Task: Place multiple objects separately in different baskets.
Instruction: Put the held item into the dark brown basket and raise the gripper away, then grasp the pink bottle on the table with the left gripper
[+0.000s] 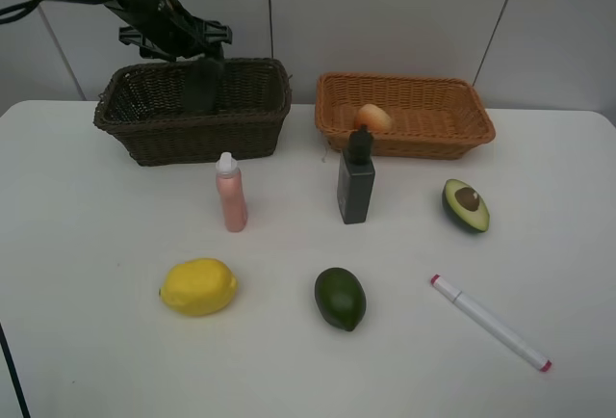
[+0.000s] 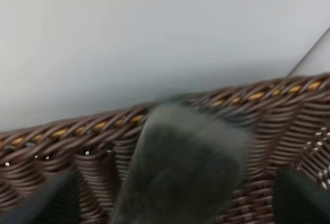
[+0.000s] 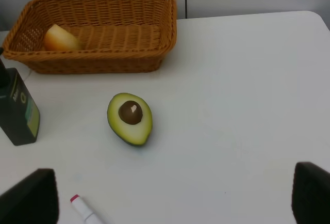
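- White table (image 1: 87, 245) is filling the high view, with pale wall panels (image 1: 385, 13) standing behind it.
- Dark brown basket (image 1: 154, 134) is sitting at the back left and tan basket (image 1: 423, 139) at the back right, the two apart.
- Left gripper (image 1: 188, 47) is hovering over the dark brown basket, toward its far wall.
- Its fingers (image 2: 44, 203) are standing spread wide in the left wrist view. The eraser (image 2: 180, 167) is showing blurred between them, touching neither, against the basket's woven wall.
- From the high camera the eraser is sitting just below that gripper, inside the basket's rim.
- Right gripper (image 3: 167, 203) is hanging spread with nothing between its fingers, over bare table near the halved avocado (image 3: 130, 118).
- Peach (image 1: 373, 117) is lying in the tan basket.
- Dark grey bottle (image 1: 355, 185) is standing upright just in front of the tan basket, and pink bottle (image 1: 231, 194) upright in front of the brown one.
- Lemon (image 1: 197, 286), avocado (image 1: 340, 298) and marker (image 1: 491, 323) are lying along the near side, well apart.
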